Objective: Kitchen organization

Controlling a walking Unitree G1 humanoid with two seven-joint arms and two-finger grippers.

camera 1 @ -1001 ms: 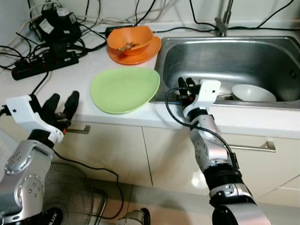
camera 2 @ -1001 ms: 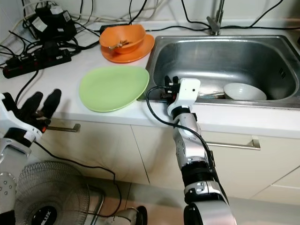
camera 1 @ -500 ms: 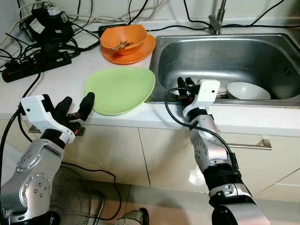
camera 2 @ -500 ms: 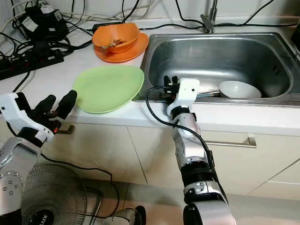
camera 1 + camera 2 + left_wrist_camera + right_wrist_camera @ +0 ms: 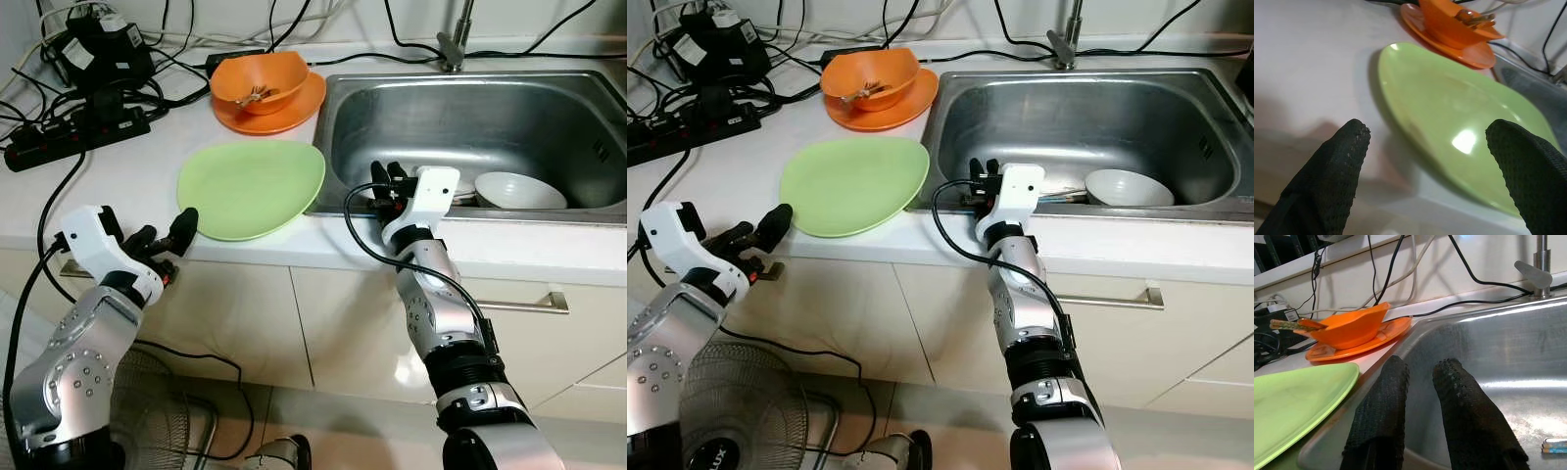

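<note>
Approaching the green plate [image 5: 253,186] with the left gripper [image 5: 165,241], jaws wide apart and empty.

The plate lies on the counter [image 5: 127,176] beside the sink [image 5: 470,127], its near edge just back from the counter front. Advance level so one finger passes under the rim and one over it, then close. The right gripper [image 5: 388,184] rests at the sink's near rim, fingers nearly together, holding nothing.

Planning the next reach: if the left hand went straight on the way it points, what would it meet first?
Most likely the green plate: the open left hand points at its near rim, though the remaining gap is unclear.
</note>
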